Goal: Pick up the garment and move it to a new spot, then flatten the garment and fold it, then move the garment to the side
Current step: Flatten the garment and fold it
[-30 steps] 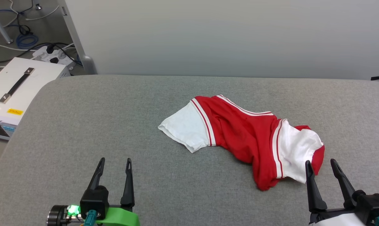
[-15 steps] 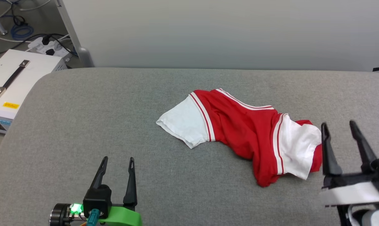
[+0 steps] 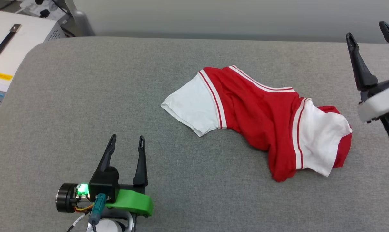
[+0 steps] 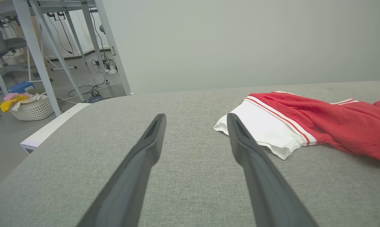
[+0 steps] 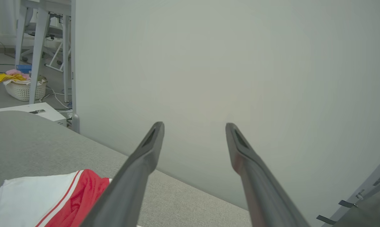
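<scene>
One shirt [image 3: 259, 119] lies crumpled right of centre on the grey pad [image 3: 84, 96]. Its soft red jersey is bunched in long folds, a white sleeve fans out at each end, and red-and-white striped bands run where sleeve meets body. The pad is coarse woven cloth with rounded corners.

Your left gripper [image 3: 127, 137] sits near the pad's front edge, well apart from the shirt. Its two tapered dark fingers are spread wide and empty, with a green plastic bracket behind them. Your right gripper [image 3: 366, 29] is at the head view's right edge, past the right sleeve, equally spread and holding nothing.

The left wrist view gives you the left sleeve's doubled hem lying flat on the pad, just right of the fingers, and a white lattice basket [image 4: 29, 107] of clothes on the floor. The right wrist view looks along the fingers at a plain pale wall [image 5: 272, 78], with the shirt low at the left. The head view adds a white box [image 3: 17, 35] with a black strap handle beside the pad.
</scene>
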`<state>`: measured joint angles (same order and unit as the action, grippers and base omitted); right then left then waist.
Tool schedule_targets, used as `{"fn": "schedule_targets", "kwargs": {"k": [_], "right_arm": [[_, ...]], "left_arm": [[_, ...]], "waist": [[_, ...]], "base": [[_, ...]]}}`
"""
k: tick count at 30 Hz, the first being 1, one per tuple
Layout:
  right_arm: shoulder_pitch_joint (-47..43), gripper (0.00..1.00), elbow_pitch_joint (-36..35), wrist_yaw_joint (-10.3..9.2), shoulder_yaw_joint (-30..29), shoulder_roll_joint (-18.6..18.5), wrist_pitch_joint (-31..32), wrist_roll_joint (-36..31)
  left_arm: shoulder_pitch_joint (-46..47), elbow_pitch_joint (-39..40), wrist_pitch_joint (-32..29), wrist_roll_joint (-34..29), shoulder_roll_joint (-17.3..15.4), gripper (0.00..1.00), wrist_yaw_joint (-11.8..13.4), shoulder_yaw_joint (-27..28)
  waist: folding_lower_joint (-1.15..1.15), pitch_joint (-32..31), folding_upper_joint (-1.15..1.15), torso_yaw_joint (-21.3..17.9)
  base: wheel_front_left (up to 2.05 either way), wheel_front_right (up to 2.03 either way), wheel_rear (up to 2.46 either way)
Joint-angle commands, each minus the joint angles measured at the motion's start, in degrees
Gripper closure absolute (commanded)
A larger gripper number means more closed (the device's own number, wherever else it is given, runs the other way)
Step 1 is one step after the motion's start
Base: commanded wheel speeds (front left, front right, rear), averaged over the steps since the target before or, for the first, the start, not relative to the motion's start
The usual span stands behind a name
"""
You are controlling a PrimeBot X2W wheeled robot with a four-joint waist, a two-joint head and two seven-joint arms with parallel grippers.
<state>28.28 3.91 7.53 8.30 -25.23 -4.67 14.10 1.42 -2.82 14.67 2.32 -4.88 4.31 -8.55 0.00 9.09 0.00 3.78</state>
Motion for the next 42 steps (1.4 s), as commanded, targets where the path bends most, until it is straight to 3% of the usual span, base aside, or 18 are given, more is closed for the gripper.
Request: {"fn": "schedule_targets", "kwargs": {"k": [1, 9, 17, 24, 33, 34, 35, 42], "right_arm": [[2.7, 0.00, 0.9, -0.04, 2.4, -1.9, 3.7, 2.7], [13.7, 0.00, 1.6, -0.04, 23.3, -17.0, 31.2, 20.2], [21.7, 0.00, 5.8, -0.04, 32.5, -20.9, 47.9, 30.3], [25.3, 0.00, 11.2, -0.04, 39.1, -20.9, 50.7, 29.4], [24.0, 0.00, 17.7, -0.04, 47.5, -20.0, 47.8, 31.4], [24.0, 0.24, 17.7, -0.04, 48.6, -20.1, 47.5, 31.5], [24.1, 1.00, 17.5, -0.04, 49.7, -20.4, 47.0, 31.8], [25.6, 1.00, 15.4, -0.04, 51.0, -21.0, 35.4, 34.2]], "left_arm": [[1.4, 0.4, 0.3, -0.5, 0.4, 0.00, -0.1, -0.1], [4.8, 2.0, 0.3, -0.8, 1.1, 0.00, 0.0, -1.1], [7.7, 3.4, 0.3, -0.8, 1.5, 0.00, 0.2, -2.3], [9.8, 3.6, 0.3, -0.2, 1.8, 0.00, 0.8, -3.8], [10.9, 3.1, 0.3, -0.1, 1.9, 0.00, 1.3, -4.1], [10.8, 3.0, 0.3, -0.2, 1.9, 0.00, 1.3, -4.0], [10.8, 2.9, 0.3, -0.2, 1.9, 0.00, 1.3, -4.0], [10.1, 2.1, 0.3, -0.2, 2.0, 0.00, 1.0, -3.8]], "waist": [[0.00, 3.3, 0.00, 1.1], [0.00, 8.4, 0.00, 3.2], [0.00, 13.6, 0.00, 5.5], [0.00, 17.8, 0.00, 7.5], [0.00, 19.0, 0.00, 7.9], [0.00, 18.8, 0.00, 7.7], [0.00, 18.5, 0.00, 7.5], [0.00, 14.4, 0.00, 5.9]], "base": [[0.00, 0.00, 0.00], [0.00, 0.00, 0.00], [0.00, 0.00, 0.00], [0.00, 0.00, 0.00], [0.00, 0.00, 0.00], [0.00, 0.00, 0.00], [0.00, 0.00, 0.00], [0.00, 0.00, 0.00]]}}
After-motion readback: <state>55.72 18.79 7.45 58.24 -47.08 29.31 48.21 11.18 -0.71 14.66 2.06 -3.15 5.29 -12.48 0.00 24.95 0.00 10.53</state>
